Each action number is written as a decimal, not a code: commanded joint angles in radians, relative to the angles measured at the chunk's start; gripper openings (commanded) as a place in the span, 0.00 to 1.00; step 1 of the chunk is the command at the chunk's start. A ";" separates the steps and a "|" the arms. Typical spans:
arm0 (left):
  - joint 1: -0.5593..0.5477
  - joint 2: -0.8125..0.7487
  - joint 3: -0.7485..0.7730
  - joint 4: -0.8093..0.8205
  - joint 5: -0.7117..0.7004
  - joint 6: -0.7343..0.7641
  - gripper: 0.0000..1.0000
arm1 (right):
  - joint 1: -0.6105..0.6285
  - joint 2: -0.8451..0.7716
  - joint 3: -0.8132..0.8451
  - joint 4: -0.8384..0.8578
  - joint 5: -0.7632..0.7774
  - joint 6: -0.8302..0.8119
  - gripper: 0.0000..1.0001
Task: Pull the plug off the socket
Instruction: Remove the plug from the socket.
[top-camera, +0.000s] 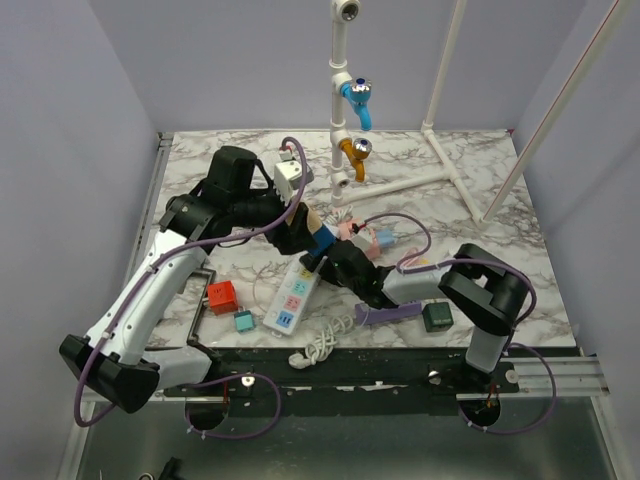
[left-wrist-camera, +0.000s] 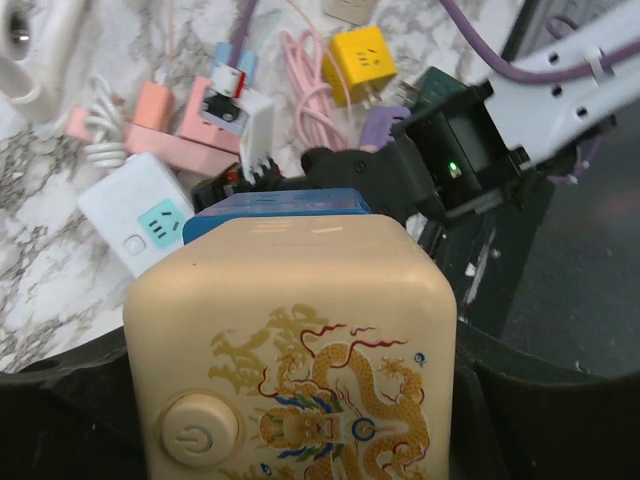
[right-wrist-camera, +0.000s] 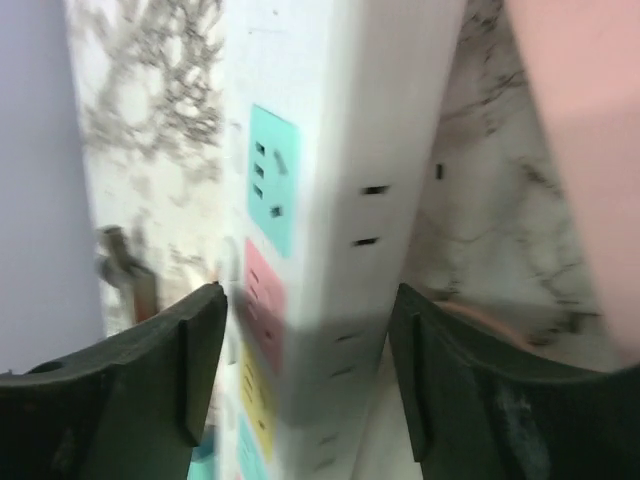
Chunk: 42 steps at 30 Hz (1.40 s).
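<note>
Plug (left-wrist-camera: 290, 290), cream cube with gold dragon, clamped in left pincer (left-wrist-camera: 290, 400); right pincer (right-wrist-camera: 305, 370) apart.

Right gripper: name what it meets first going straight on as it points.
Most likely the white power strip, lying straight ahead between the open jaws of the right gripper; depth is unclear.
</note>
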<state>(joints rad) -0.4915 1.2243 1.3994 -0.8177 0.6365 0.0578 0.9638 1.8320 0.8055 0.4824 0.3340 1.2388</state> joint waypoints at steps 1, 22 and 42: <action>0.010 -0.067 0.047 -0.063 0.235 0.146 0.00 | -0.012 -0.106 -0.052 -0.080 0.039 -0.231 0.82; 0.028 -0.292 0.007 -0.241 0.547 0.521 0.00 | -0.011 -1.002 -0.223 -0.152 -0.507 -0.972 1.00; 0.028 -0.252 0.028 -0.349 0.522 0.655 0.00 | -0.011 -0.882 0.131 -0.418 -0.907 -1.265 1.00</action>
<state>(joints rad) -0.4667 0.9764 1.4048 -1.1732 1.1118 0.6720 0.9535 0.9379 0.8951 0.1249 -0.4686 0.0391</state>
